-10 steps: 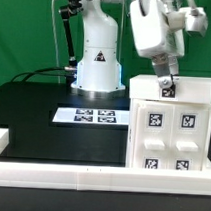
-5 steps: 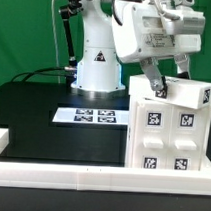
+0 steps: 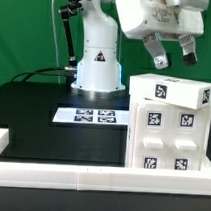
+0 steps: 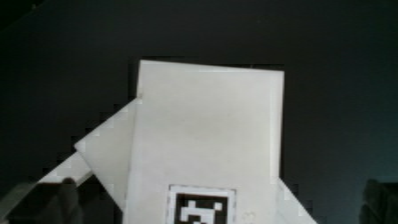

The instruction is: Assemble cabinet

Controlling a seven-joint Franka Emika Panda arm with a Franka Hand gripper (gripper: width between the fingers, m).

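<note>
The gripper (image 3: 172,55) hung in the air above the cabinet (image 3: 168,132), clear of it, with its two fingers (image 3: 159,58) spread apart and nothing between them. The fingers pointed down and slightly toward the exterior view's right.

The cabinet stood at the exterior view's right on the black table (image 3: 43,115), against the white rail (image 3: 60,174) along the near edge. It stood upright, its long axis vertical, with its tagged front face turned toward the camera. A white slab (image 3: 169,91) bearing tags lay across its top, skewed and tilted rather than flush with the body below.

In the wrist view the slab (image 4: 205,125) appeared as a long white panel running away from the camera, one tag (image 4: 198,207) at its near end.

The marker board (image 3: 89,117) lay flat on the table, well apart from the cabinet, before the arm's base (image 3: 96,68).
</note>
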